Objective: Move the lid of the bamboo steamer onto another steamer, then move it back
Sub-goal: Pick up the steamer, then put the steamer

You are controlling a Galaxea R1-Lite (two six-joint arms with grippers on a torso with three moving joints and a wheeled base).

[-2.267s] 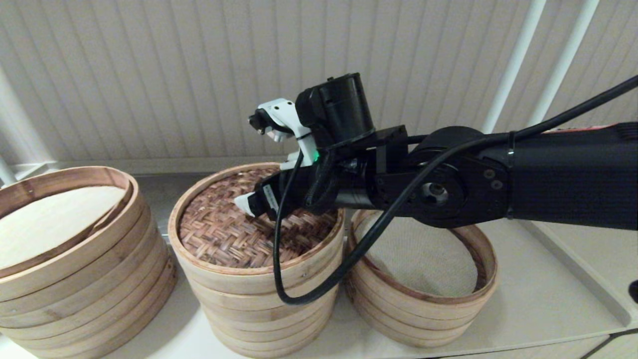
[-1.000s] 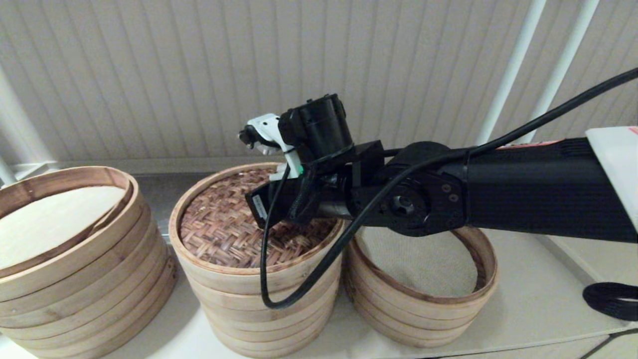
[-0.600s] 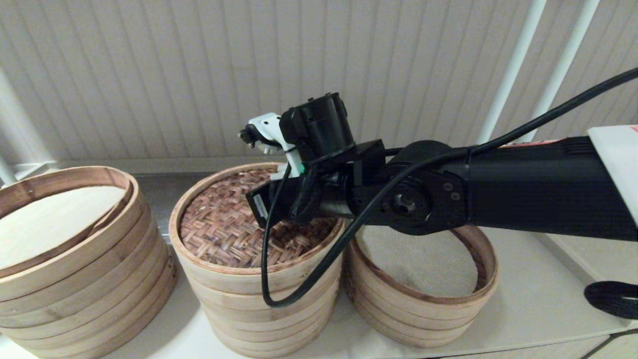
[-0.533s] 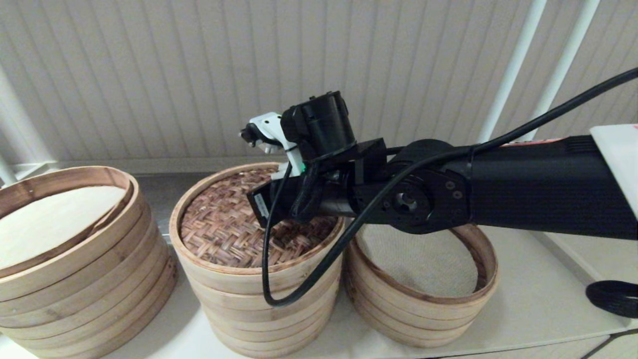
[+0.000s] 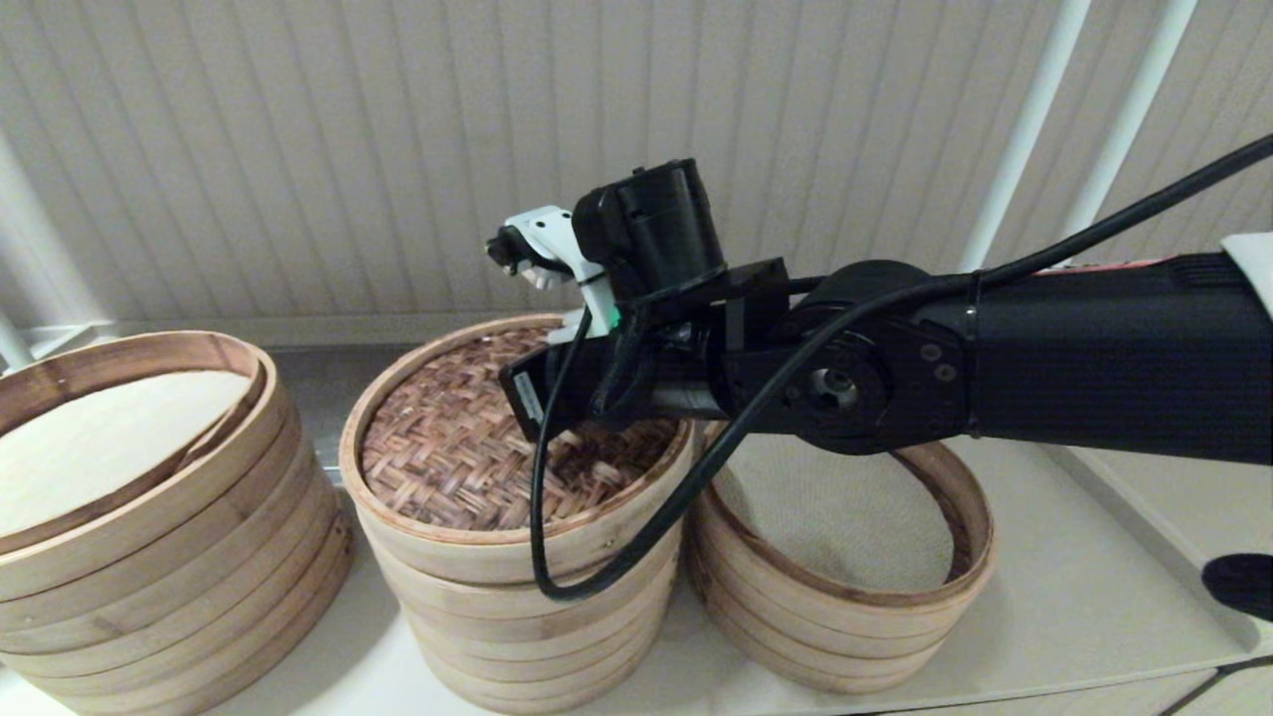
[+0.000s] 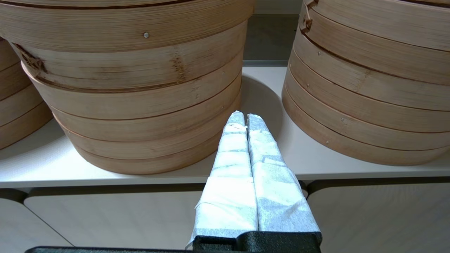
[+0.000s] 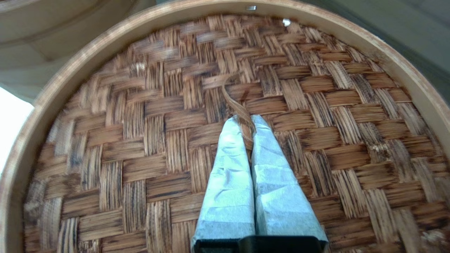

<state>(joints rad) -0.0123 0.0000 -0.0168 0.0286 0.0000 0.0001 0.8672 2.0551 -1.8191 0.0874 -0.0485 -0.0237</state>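
Two padded fingers of the left gripper are pressed together with nothing between them, low in front of the shelf edge, before the steamer stacks. On the shelf, the bamboo steamer lid sits atop the middle steamer stack, between the wider stack on the left and the shorter mesh-lined stack on the right. Over the lid's centre, the right gripper pinches the lid's bamboo loop handle between its fingertips.
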